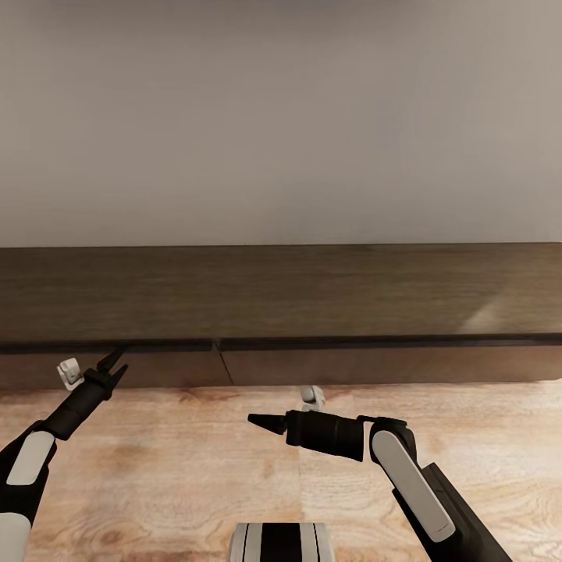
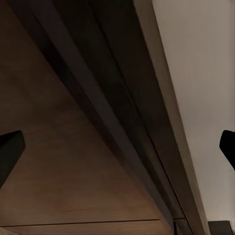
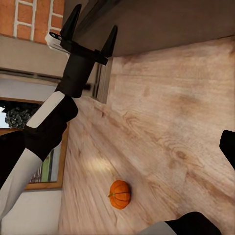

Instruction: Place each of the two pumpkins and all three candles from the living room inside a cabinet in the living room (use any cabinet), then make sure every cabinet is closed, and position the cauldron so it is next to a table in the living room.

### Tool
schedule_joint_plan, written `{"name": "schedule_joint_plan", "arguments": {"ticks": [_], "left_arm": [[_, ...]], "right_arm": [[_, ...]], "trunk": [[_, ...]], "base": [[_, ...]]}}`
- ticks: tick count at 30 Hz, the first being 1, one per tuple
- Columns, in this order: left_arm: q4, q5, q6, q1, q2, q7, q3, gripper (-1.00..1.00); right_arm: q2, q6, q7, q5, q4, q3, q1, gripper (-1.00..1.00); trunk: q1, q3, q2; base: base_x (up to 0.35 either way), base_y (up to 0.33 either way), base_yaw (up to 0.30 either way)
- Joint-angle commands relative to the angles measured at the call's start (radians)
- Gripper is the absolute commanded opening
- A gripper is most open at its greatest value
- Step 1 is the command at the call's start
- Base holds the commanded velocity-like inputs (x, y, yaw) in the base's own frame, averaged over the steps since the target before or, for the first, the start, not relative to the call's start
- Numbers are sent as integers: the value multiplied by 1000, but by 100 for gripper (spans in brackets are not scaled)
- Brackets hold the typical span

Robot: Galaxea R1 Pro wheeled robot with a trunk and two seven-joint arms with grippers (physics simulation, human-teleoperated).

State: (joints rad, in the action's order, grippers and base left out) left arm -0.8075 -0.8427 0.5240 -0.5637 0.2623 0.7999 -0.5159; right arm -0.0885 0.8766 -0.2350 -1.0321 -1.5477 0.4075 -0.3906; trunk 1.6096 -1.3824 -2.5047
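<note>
Low, long dark-brown wood cabinet [image 1: 312, 312] runs along the beige wall, front panels shut. Left gripper [image 1: 115, 367] at its top front edge, jaws spread, holding nothing. Right gripper [image 1: 261, 422] hovers over light plank floor [image 1: 195, 468] before the cabinet; jaw state unclear. 1 small ribbed orange pumpkin [image 3: 119, 194] on floor, well apart from the cabinet.

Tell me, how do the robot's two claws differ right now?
The left gripper reaches up to the cabinet, tips at the dark gap under its top; the right gripper hangs over the floor, short of the cabinet. The left points at the cabinet; the right points sideways toward the left arm. Both are black, two-fingered and open, holding nothing.
</note>
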Motion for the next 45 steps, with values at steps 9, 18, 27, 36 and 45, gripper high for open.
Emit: {"name": "schedule_joint_plan", "arguments": {"ticks": [9,18,27,36,45], "left_arm": [[0,-5,7,-1,0,1,-1,100],[0,-4,8,-1,0,1,-1,100],[1,-4,8,0,0,1,-1,100],[1,-4,8,0,0,1,-1,100],[1,-4,8,0,2,1,-1,100]], "right_arm": [[0,2,-9,6,0,1,-1,100],[0,2,-21,6,0,1,-1,100],[0,2,-21,6,0,1,-1,100],[0,2,-21,6,0,1,-1,100],[0,1,-21,6,0,1,-1,100]], "trunk": [[0,-1,0],[0,-1,0],[0,-1,0],[0,-1,0],[0,-1,0]], "base": [[68,25,0],[58,17,0],[1,0,0],[0,0,0],[0,0,0]]}}
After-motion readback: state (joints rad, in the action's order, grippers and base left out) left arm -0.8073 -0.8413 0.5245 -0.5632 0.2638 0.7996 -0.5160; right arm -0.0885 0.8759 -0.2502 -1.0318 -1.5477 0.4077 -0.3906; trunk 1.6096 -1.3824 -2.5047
